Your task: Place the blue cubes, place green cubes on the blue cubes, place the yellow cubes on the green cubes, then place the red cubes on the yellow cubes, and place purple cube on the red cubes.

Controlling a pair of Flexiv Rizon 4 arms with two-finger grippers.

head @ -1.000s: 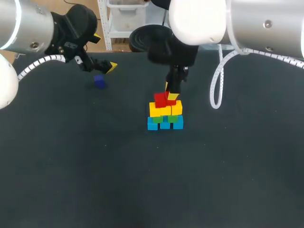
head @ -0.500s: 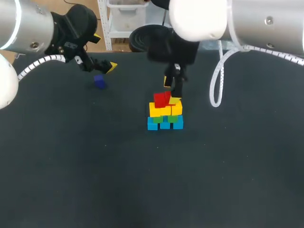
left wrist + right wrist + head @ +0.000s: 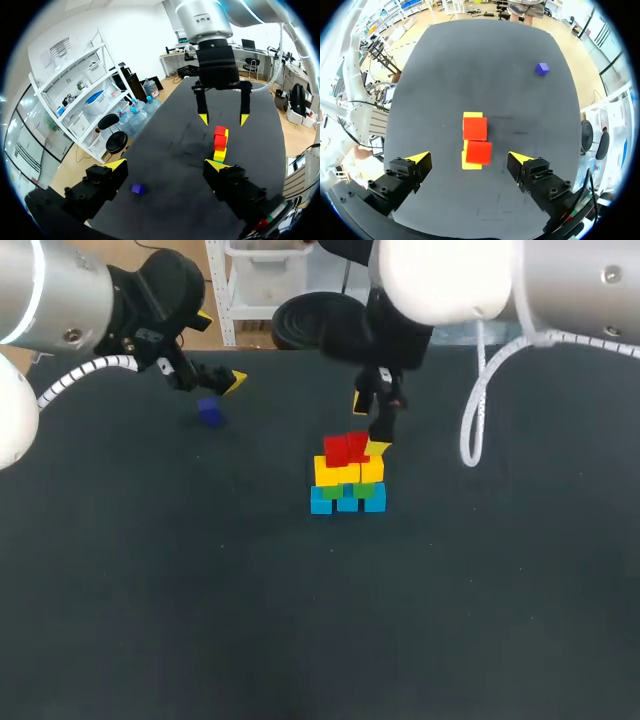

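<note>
Purple cube (image 3: 209,412) lies alone on the dark desk (image 3: 150,590), near the left pincer (image 3: 166,165), whose fingers are spread wide. Two red cubes (image 3: 347,448) top the stack (image 3: 347,485) at mid-desk. The right pincer (image 3: 223,119) hovers just above them, also spread.

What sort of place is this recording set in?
Probably a robotics lab bench for manipulation trials: a dark table, a left gripper and right gripper with yellow tips, both open, and a stack of coloured cubes with a purple cube lying apart.
</note>
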